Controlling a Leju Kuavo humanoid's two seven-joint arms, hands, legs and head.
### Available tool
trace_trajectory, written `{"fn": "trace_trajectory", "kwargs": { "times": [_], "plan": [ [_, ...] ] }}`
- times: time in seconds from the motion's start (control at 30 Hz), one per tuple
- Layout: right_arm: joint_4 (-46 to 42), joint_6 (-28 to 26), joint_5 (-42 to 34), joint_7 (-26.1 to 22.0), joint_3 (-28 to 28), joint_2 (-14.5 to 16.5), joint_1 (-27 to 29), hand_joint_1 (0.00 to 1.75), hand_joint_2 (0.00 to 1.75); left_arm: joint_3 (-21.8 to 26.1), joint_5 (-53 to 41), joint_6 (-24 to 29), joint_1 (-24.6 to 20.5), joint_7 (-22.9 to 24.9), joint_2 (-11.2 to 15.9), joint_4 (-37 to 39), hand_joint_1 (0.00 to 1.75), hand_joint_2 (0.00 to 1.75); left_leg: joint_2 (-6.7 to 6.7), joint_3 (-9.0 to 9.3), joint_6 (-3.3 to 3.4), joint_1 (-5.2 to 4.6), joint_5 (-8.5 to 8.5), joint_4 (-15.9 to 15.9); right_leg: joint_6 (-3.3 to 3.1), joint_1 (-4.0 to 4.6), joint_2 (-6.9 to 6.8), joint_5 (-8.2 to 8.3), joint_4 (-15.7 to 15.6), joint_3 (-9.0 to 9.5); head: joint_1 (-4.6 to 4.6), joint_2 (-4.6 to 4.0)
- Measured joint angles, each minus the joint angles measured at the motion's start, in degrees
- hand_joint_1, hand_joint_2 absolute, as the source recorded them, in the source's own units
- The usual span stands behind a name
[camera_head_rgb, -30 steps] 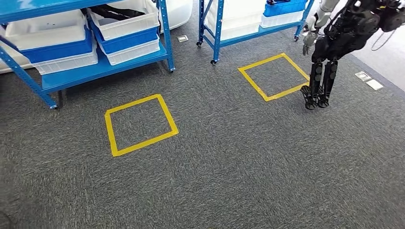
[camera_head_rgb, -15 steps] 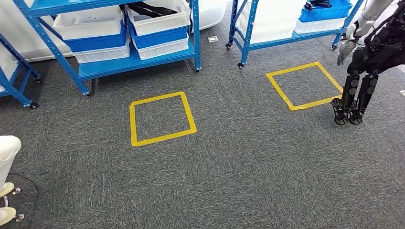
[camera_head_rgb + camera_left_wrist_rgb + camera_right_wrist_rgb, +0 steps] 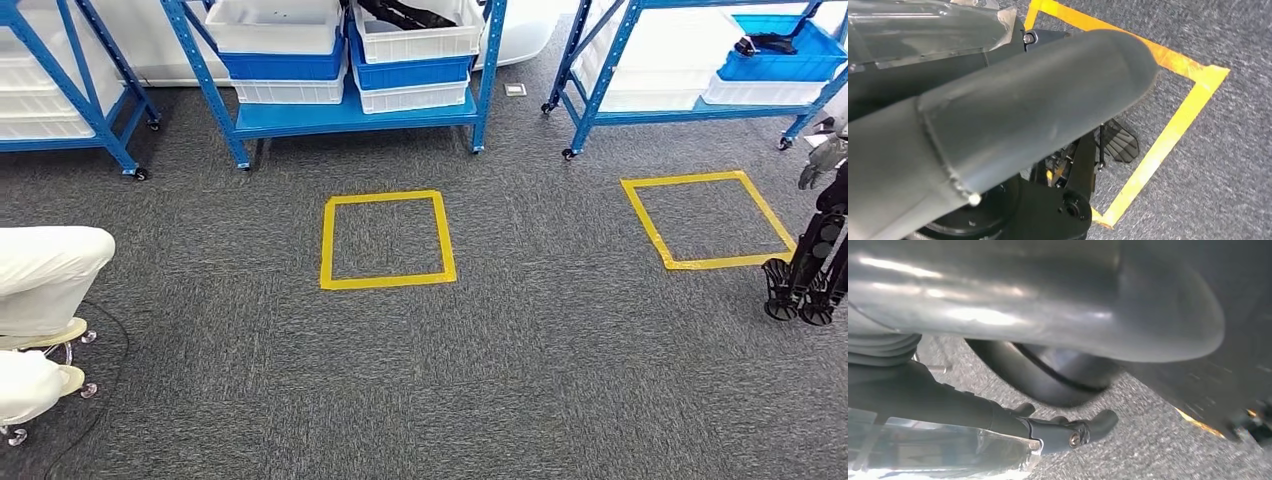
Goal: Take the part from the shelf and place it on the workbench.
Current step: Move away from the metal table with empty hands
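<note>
A blue shelf rack (image 3: 350, 115) stands ahead across the carpet, holding white and blue bins. Dark parts (image 3: 405, 12) lie in its upper right white bin (image 3: 415, 42). Another dark part (image 3: 770, 42) lies in a blue bin on the rack to the right (image 3: 690, 110). My left hand (image 3: 1013, 115) hangs over the floor, its thick grey thumb across the left wrist view and its fingers hidden. In the right wrist view my right hand (image 3: 1058, 365) hangs with the thumb and a dark finger (image 3: 1068, 432) apart, carpet between them, nothing held.
Two yellow tape squares (image 3: 387, 240) (image 3: 708, 220) mark the grey carpet before the racks. Another humanoid robot (image 3: 815, 260) stands at the right edge. A person's white-clad legs (image 3: 45, 275) on a wheeled chair are at the left. A third rack (image 3: 60, 100) stands far left.
The camera has turned, so the whole scene has slid to the right and levelled. The seated person's legs and the far-left rack have come into view.
</note>
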Motion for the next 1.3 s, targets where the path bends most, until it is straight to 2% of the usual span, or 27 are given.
{"fn": "trace_trajectory", "kwargs": {
  "times": [0.07, 0.13, 0.17, 0.23, 0.3, 0.4, 0.43, 0.5, 0.53, 0.57, 0.6, 0.63, 0.7, 0.73, 0.77, 0.8, 0.83, 0.9, 0.97, 1.03, 1.07, 1.1, 1.13, 1.17, 1.23, 1.27, 1.3],
  "plan": [
    [0.00, 0.05, 0.19, 0.01, 0.00, -0.10, 0.04, 0.00, 0.00, 0.01, 0.06, -0.08, 0.06, -0.37, -0.02, 0.00, 0.00, 0.00, -0.57, 0.08, -0.33, -0.07, -0.11, 0.19, 0.97, -0.32, 0.26, 3.55, -7.79, 3.29, 0.02, 0.00],
    [-0.01, 0.10, 0.37, 0.01, 0.01, -0.09, -0.02, 0.00, 0.00, 0.04, 0.14, -0.22, 0.06, -0.76, -0.02, 0.00, 0.00, 0.00, -0.87, 0.06, -0.97, -0.31, -0.34, 0.42, 0.68, -0.39, 0.57, 5.57, -12.81, 5.18, -0.02, 0.00],
    [-0.01, 0.11, 0.41, 0.02, 0.01, -0.06, -0.02, 0.00, 0.00, 0.08, 0.16, -0.27, 0.08, -0.86, 0.01, 0.00, 0.00, 0.00, -0.91, 0.02, -0.91, -0.44, -0.57, 0.50, 0.26, -0.40, 0.66, 5.81, -13.40, 5.35, -0.04, 0.00],
    [-0.01, 0.11, 0.44, 0.03, 0.01, -0.02, 0.03, 0.00, 0.00, 0.16, 0.18, -0.29, 0.14, -0.95, 0.07, 0.00, 0.00, 0.00, -0.86, -0.05, -0.19, -0.38, -0.63, 0.56, -0.21, -0.54, 0.63, 6.05, -13.62, 5.59, -0.11, 0.00],
    [-0.01, 0.11, 0.50, 0.04, 0.01, 0.10, 0.04, 0.00, 0.00, 0.24, 0.19, -0.33, 0.17, -1.06, 0.24, 0.00, 0.00, 0.00, -0.73, 0.04, 0.36, -0.40, -0.45, 0.39, -0.07, -0.81, 0.66, 6.34, -14.11, 5.89, -0.16, 0.00],
    [-0.03, 0.11, 0.62, 0.07, 0.01, 0.33, 0.02, 0.00, 0.00, 0.27, 0.24, -0.55, 0.15, -1.38, 0.25, 0.00, 0.00, 0.00, -0.34, 2.58, 0.99, -0.22, 1.17, -3.86, 0.01, -0.56, 0.48, 6.63, -15.12, 6.70, -0.30, 0.00],
    [-0.03, 0.11, 0.62, 0.08, 0.01, 0.34, 0.01, 0.00, 0.00, 0.28, 0.25, -0.67, 0.14, -1.48, 0.19, 0.00, 0.00, 0.00, -0.21, 3.64, 1.17, 0.10, 1.90, -5.58, -0.16, -0.41, 0.41, 6.02, -14.12, 6.34, -0.23, 0.00],
    [-0.03, 0.11, 0.57, 0.08, 0.01, 0.22, 0.00, 0.00, 0.00, 0.30, 0.26, -0.88, 0.11, -1.66, 0.14, 0.00, 0.00, 0.00, -0.08, 4.61, 0.84, 0.74, 2.53, -7.16, -0.30, -0.68, 0.36, 3.43, -8.36, 3.32, -0.08, 0.00],
    [-0.02, 0.11, 0.52, 0.08, 0.01, 0.12, 0.05, 0.00, 0.00, 0.31, 0.25, -0.95, 0.11, -1.73, 0.14, 0.00, 0.00, 0.00, -0.09, 4.62, 0.47, 1.04, 2.51, -7.20, -0.08, -1.02, 0.37, 2.26, -4.99, 1.45, -0.10, 0.00],
    [-0.02, 0.11, 0.46, 0.08, 0.01, 0.00, 0.13, 0.00, 0.00, 0.31, 0.20, -0.99, 0.13, -1.78, 0.11, 0.00, 0.00, 0.00, -0.14, 4.60, -0.09, 1.41, 2.33, -7.07, 0.46, -1.46, 0.36, 1.75, -2.69, 0.09, -0.09, 0.00],
    [-0.01, 0.11, 0.39, 0.08, 0.01, -0.14, 0.22, 0.00, 0.00, 0.31, 0.15, -1.02, 0.19, -1.80, 0.05, 0.00, 0.00, 0.00, -0.21, 4.56, -0.74, 1.86, 2.06, -6.80, 1.27, -1.95, 0.35, 2.05, -2.22, -0.33, -0.11, 0.00],
    [-0.01, 0.11, 0.34, 0.09, 0.01, -0.27, 0.30, 0.00, 0.00, 0.31, 0.10, -1.04, 0.25, -1.81, 0.01, 0.00, 0.00, 0.00, -0.31, 4.44, -1.49, 2.42, 1.68, -6.25, 2.31, -2.47, 0.34, 3.15, -3.74, 0.29, -0.12, 0.00],
    [0.00, 0.11, 0.20, 0.13, -0.01, -0.38, 0.36, 0.00, 0.00, 0.31, 0.01, -1.04, 0.29, -1.81, 0.16, 0.00, 0.00, 0.00, -0.47, 3.69, -3.66, 3.53, 0.22, -3.89, 4.62, -3.47, 0.63, 5.49, -8.96, 2.73, 0.05, 0.00],
    [-0.01, 0.08, 0.13, 0.16, -0.03, -0.32, 0.35, 0.00, 0.00, 0.30, -0.05, -1.04, 0.27, -1.80, 0.35, 0.01, 0.00, 0.00, -0.54, 2.99, -4.80, 3.93, -0.81, -2.22, 4.93, -3.86, 1.03, 5.82, -10.46, 3.51, 0.49, 0.00],
    [-0.01, 0.08, 0.05, 0.21, -0.05, -0.25, 0.36, 0.00, 0.00, 0.28, -0.11, -1.02, 0.23, -1.80, 0.46, 0.01, 0.00, 0.00, -0.55, 2.41, -5.76, 4.10, -1.68, -0.79, 4.50, -4.13, 1.41, 5.54, -10.71, 3.56, 0.65, 0.00],
    [-0.02, 0.07, -0.02, 0.24, -0.08, -0.15, 0.41, 0.00, 0.00, 0.27, -0.18, -1.01, 0.21, -1.78, 0.57, 0.01, 0.00, 0.00, -0.55, 2.00, -6.44, 4.07, -2.26, 0.10, 3.56, -4.16, 1.74, 4.83, -9.56, 3.15, 0.52, 0.00],
    [-0.02, 0.07, -0.06, 0.28, -0.10, -0.09, 0.46, 0.00, 0.00, 0.25, -0.25, -0.99, 0.22, -1.76, 0.56, 0.01, 0.00, 0.00, -0.55, 1.81, -6.87, 4.15, -2.55, 0.65, 2.51, -4.40, 1.71, 4.45, -9.31, 3.16, 0.26, 0.00],
    [-0.01, 0.09, -0.10, 0.27, -0.10, 0.00, 0.58, 0.00, 0.00, 0.21, -0.34, -0.98, 0.24, -1.73, 0.49, 0.00, 0.00, 0.00, -0.17, 1.63, -7.21, 4.12, -2.99, 1.38, 1.45, -4.18, 1.38, 4.14, -8.83, 3.39, -0.92, 0.00],
    [-0.01, 0.09, -0.11, 0.27, -0.11, 0.00, 0.61, 0.00, 0.00, 0.20, -0.36, -0.97, 0.16, -1.72, 0.49, 0.00, 0.00, 0.00, 1.09, -0.65, -6.59, 3.80, -5.30, 5.81, 0.92, -3.59, 1.01, 4.16, -9.00, 3.64, -1.85, 0.00],
    [-0.01, 0.09, -0.13, 0.27, -0.12, -0.07, 0.69, 0.00, 0.00, 0.20, -0.35, -0.98, 0.11, -1.71, 0.51, 0.00, 0.00, 0.00, 2.03, -5.18, -5.42, 2.95, -8.60, 13.94, 0.68, -2.78, 0.57, 4.16, -9.23, 3.72, -2.47, 0.00],
    [-0.01, 0.09, -0.14, 0.27, -0.13, -0.08, 0.73, 0.00, 0.00, 0.20, -0.35, -0.98, 0.16, -1.70, 0.50, 0.00, 0.00, 0.00, 2.09, -7.12, -4.72, 2.37, -9.36, 17.10, 0.59, -2.22, 0.39, 4.12, -9.27, 3.75, -2.50, 0.00],
    [-0.01, 0.09, -0.15, 0.27, -0.13, -0.08, 0.76, 0.00, 0.00, 0.20, -0.36, -1.01, 0.23, -1.69, 0.46, 0.00, 0.00, 0.00, 2.07, -8.37, -3.78, 1.70, -9.21, 18.78, 0.44, -1.61, 0.30, 4.02, -9.29, 3.82, -2.53, 0.00],
    [-0.01, 0.09, -0.18, 0.27, -0.13, -0.08, 0.77, 0.00, 0.00, 0.20, -0.39, -1.02, 0.29, -1.69, 0.41, 0.00, 0.00, 0.00, 2.02, -8.55, -2.62, 0.96, -8.02, 18.28, 0.22, -0.97, 0.27, 3.88, -9.30, 3.96, -2.55, 0.00],
    [-0.01, 0.09, -0.21, 0.27, -0.13, -0.08, 0.76, 0.00, 0.00, 0.20, -0.44, -1.04, 0.31, -1.68, 0.37, 0.00, 0.00, 0.00, 1.95, -7.81, -1.21, 0.11, -6.11, 15.96, -0.05, -0.34, 0.28, 3.71, -9.34, 4.20, -2.53, 0.00],
    [0.00, 0.07, -0.33, 0.27, -0.14, -0.01, 0.79, 0.00, 0.00, 0.18, -0.55, -1.08, 0.28, -1.66, 0.50, 0.00, 0.00, 0.00, 1.97, -5.12, 1.98, -1.70, -2.58, 9.39, -0.59, 0.61, 0.29, 3.36, -9.68, 4.62, -2.30, 0.00],
    [-0.01, 0.05, -0.40, 0.27, -0.16, 0.07, 0.78, 0.00, 0.00, 0.16, -0.61, -1.11, 0.24, -1.64, 0.61, 0.00, 0.00, 0.00, 2.02, -3.95, 3.03, -2.36, -1.80, 6.81, -0.77, 0.91, 0.30, 3.23, -9.92, 4.85, -2.10, 0.00],
    [-0.01, 0.04, -0.49, 0.26, -0.19, 0.13, 0.78, 0.00, 0.00, 0.15, -0.64, -1.16, 0.23, -1.61, 0.67, 0.00, 0.00, 0.00, 2.07, -3.23, 3.66, -2.79, -1.62, 5.26, -0.86, 1.06, 0.28, 3.16, -10.20, 4.99, -1.91, 0.00]
  ]
}}
